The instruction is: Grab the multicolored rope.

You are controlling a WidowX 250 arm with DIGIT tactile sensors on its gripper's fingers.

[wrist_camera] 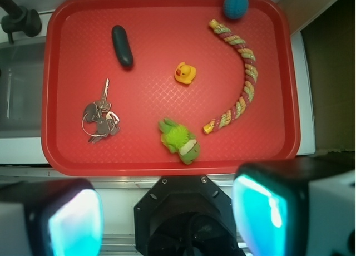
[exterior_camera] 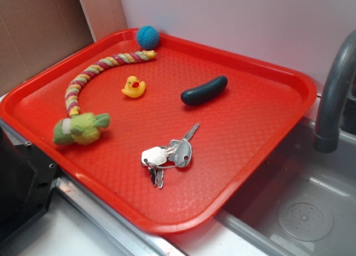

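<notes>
- Because the rope (exterior_camera: 92, 72) lies in a long curve near the left rim of the red tray (exterior_camera: 267, 133) in the exterior view, a grab that lands off its narrow line would close on bare tray. One end almost touches the blue ball (exterior_camera: 147, 37), so a grip there could knock the ball away; the other end meets the green plush tuft (exterior_camera: 80, 128). The yellow duck (exterior_camera: 133, 87) sits just inside the curve and could be nudged. The arm is out of this view.
- In the wrist view the rope (wrist_camera: 245, 78) bends along the tray's right side, well ahead of the gripper (wrist_camera: 167, 214), whose fingers stand wide apart, holding nothing. The tuft (wrist_camera: 179, 138) appears apart from the rope's near end here, so grabbing it may not lift the rope.
</notes>
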